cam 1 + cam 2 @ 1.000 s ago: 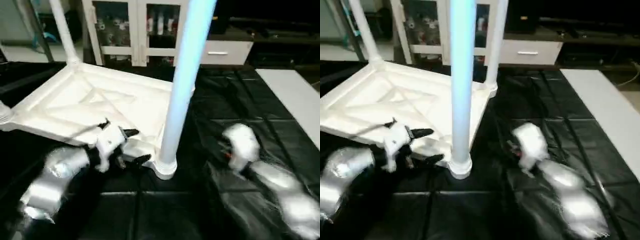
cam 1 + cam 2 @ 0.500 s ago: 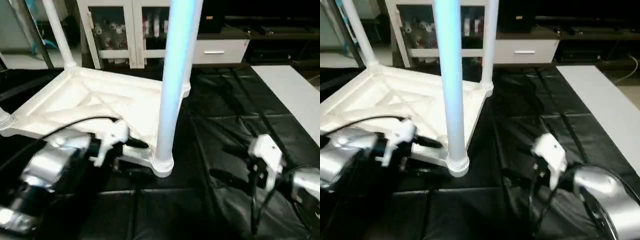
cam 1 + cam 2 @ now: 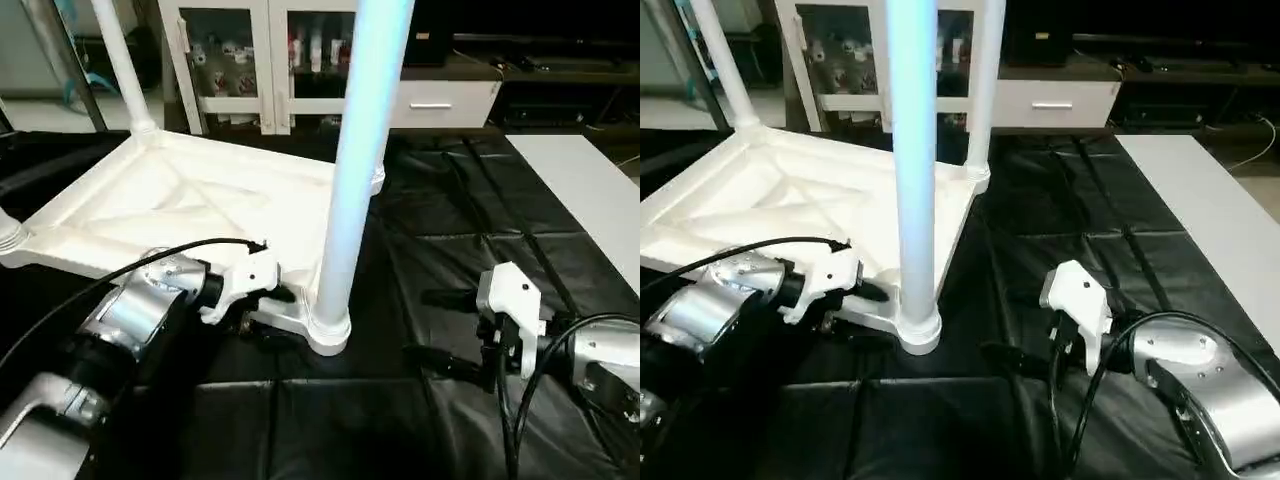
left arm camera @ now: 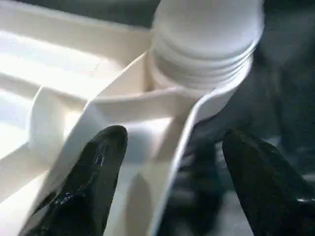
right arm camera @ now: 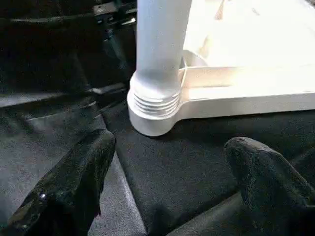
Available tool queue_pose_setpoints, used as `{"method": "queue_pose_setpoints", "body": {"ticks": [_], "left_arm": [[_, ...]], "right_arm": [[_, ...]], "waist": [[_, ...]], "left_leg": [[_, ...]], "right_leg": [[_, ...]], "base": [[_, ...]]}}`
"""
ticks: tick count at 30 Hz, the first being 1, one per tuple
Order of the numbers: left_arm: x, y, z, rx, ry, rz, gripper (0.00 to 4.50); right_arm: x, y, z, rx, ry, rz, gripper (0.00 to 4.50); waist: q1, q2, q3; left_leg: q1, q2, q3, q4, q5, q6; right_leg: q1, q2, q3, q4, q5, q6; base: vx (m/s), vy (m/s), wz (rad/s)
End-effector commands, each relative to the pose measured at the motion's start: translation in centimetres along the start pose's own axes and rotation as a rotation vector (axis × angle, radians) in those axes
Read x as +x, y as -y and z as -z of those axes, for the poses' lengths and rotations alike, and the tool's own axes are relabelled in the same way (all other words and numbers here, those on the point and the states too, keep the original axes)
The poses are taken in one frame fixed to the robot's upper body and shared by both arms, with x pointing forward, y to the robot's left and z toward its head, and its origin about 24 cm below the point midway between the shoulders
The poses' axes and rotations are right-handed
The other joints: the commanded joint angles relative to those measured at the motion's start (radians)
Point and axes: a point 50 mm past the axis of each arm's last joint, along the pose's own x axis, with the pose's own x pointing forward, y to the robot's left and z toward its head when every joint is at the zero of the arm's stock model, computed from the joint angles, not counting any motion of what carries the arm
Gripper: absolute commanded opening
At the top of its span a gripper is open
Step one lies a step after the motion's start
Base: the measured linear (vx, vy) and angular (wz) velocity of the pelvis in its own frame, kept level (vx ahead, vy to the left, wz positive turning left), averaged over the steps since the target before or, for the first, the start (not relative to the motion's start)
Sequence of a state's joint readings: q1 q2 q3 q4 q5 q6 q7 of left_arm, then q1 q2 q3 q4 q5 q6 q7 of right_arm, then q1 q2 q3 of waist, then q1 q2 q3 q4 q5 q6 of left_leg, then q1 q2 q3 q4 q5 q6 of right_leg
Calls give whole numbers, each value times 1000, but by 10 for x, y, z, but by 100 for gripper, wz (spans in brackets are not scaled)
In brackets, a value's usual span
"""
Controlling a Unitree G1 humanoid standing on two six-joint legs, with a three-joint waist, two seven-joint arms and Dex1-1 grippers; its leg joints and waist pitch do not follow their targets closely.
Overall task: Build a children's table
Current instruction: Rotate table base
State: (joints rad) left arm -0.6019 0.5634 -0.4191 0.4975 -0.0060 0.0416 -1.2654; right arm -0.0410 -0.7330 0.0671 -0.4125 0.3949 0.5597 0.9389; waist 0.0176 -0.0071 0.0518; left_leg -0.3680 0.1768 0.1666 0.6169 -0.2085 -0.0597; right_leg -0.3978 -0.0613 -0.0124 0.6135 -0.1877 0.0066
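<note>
On the black sheet (image 3: 450, 210) that covers the floor, the children's table lies upside down: its white tabletop (image 3: 180, 205) shows the X-ribbed underside, and white tube legs stand up from its corner sockets. Nearest to me is one leg (image 3: 345, 200), upright in the rounded socket (image 3: 328, 332) at the near corner; another leg (image 3: 122, 65) rises at the far left corner, and a third (image 3: 982, 90) at the far corner behind.

Left of that near socket, the left tool (image 3: 265, 315) reaches in at the tabletop's edge. Its black fingers (image 4: 93, 172) stand apart, one over the ribbed inside and the other outside the rim, so the rim runs between them without being pinched.

Right of the socket, the right tool (image 3: 440, 330) hangs low over the sheet, well apart from the table, its fingers (image 5: 78, 182) spread wide and holding nothing. Beyond the sheet to the right lies a flat white board (image 3: 590, 190), and a white cabinet (image 3: 250, 60) stands at the back.
</note>
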Motion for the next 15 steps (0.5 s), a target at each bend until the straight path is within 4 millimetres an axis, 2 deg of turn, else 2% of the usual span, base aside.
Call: {"method": "queue_pose_setpoints", "body": {"ticks": [1,5,6,7,8,10,11,12,14,15], "left_arm": [[-3,-7,1,52,-59,1,323],[-5,-15,-1,71,-67,-20,305],[-5,-15,-1,68,-70,-8,283],[-5,-15,-1,68,-70,-7,281],[-4,-15,-1,68,-70,-1,279],[-4,-15,-2,66,-72,15,254],[-2,-15,-2,67,-63,32,241],[-2,-15,-2,67,-63,32,241],[1,-14,-3,72,-59,63,224],[3,-13,-3,76,-59,80,216]], "right_arm": [[-2,0,-5,-29,-18,-19,404],[-3,1,-5,-27,-20,-16,404],[-3,1,-5,-26,-22,-17,404],[-3,1,-5,-26,-22,-17,404],[-3,0,-4,-25,-23,-18,404],[-2,0,-4,-23,-24,-21,404],[-1,-1,-3,-20,-26,-29,404],[-1,-1,-3,-20,-26,-29,404],[1,-3,-2,-19,-31,-43,404],[2,-4,-2,-19,-31,-48,404]], "waist": [[6,-12,-62],[16,-12,-63],[19,-12,-62],[19,-13,-61],[21,-9,-60],[22,-12,-57],[22,-8,-57],[22,-9,-56],[23,-1,-55],[22,-6,-55]], "left_leg": [[7,45,-11,-79,-139,51],[12,47,-7,-77,-122,62],[12,48,-6,-77,-130,58],[13,48,-6,-78,-135,56],[13,49,-7,-79,-143,52],[15,49,-6,-81,-170,39],[15,49,-7,-81,-182,30],[15,49,-7,-82,-188,28],[16,49,-8,-84,-206,18],[16,49,-9,-85,-214,13]], "right_leg": [[43,-67,31,-66,-149,-223],[44,-69,32,-60,-97,-247],[44,-70,32,-61,-109,-249],[44,-70,32,-61,-118,-249],[44,-72,32,-62,-128,-250],[41,-72,33,-68,-177,-242],[41,-71,33,-69,-196,-237],[40,-71,33,-71,-206,-235],[40,-72,34,-73,-229,-230],[40,-71,34,-74,-232,-228]], "base": [[0,0,0],[0,0,0],[0,0,0],[0,0,0],[0,0,0],[0,0,0],[0,0,0],[0,0,0],[0,0,0],[0,0,0]]}}
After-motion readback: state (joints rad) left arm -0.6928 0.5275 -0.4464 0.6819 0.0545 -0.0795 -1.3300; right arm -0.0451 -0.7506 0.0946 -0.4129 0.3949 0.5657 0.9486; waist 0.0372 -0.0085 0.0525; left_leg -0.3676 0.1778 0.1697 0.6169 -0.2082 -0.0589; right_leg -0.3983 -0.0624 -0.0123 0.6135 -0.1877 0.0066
